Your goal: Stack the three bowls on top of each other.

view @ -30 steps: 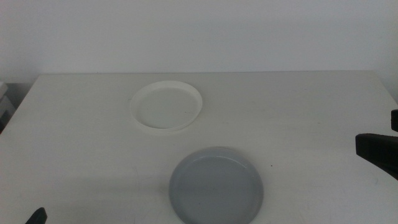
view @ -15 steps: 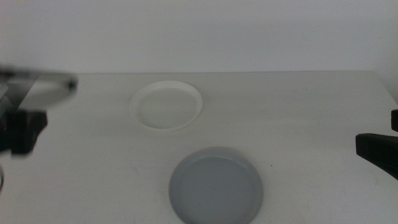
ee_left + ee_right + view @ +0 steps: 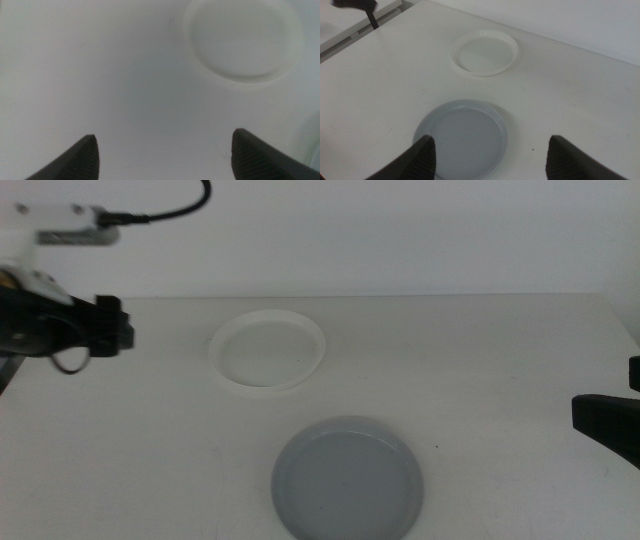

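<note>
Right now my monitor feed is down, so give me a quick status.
Left gripper open, above table left of white bowl. Right gripper open, waiting at right edge. Grey bowl unstacked; no third bowl visible.

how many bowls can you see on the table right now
2. The white bowl sits toward the table's far side, with the left gripper off to its side; the grey bowl sits near the front edge. A third, mint green bowl is not in view.

White table point(image 3: 480, 360): white bowl point(image 3: 268, 350), grey bowl point(image 3: 347, 478)

White table point(image 3: 480, 370), plain pale wall point(image 3: 400, 230) behind its far edge
</note>
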`<state>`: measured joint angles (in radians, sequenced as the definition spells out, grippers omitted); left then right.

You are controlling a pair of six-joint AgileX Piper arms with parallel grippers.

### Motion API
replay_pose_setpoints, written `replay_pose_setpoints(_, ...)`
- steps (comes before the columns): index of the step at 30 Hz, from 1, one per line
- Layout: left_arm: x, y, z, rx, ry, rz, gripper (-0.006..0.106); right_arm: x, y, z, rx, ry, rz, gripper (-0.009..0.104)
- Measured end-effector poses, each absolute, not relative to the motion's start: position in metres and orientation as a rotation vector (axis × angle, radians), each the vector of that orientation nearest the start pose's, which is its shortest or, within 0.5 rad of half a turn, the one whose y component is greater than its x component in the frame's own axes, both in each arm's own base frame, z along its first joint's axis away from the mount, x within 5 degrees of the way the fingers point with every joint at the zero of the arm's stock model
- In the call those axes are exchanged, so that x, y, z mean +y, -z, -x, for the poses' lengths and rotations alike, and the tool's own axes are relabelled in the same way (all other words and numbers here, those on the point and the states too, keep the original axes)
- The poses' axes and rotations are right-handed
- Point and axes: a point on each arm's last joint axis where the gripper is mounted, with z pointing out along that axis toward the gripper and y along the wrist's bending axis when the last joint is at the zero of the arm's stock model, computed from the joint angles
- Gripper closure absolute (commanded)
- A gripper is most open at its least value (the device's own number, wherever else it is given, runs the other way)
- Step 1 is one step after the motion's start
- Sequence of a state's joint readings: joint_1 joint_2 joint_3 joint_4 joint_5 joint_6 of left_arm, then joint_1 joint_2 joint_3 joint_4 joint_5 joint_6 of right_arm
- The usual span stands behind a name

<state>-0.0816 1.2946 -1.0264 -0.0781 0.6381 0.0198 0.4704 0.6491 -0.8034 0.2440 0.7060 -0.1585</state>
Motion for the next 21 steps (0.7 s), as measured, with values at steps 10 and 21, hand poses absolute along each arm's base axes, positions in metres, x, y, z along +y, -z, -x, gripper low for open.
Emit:
replay_pose_setpoints(10, -0.038, -0.279, -0.370, 2.493, 0.166, -0.054, 0.012, 0.066, -0.367, -0.098, 1.973, -0.473, 0.547, 0.039)
replay_pose_setpoints(21, -0.053, -0.205, -0.454, 2.600, 0.294, -0.054, 0.013, 0.066, -0.367, -0.098, 1.973, -0.473, 0.547, 0.039)
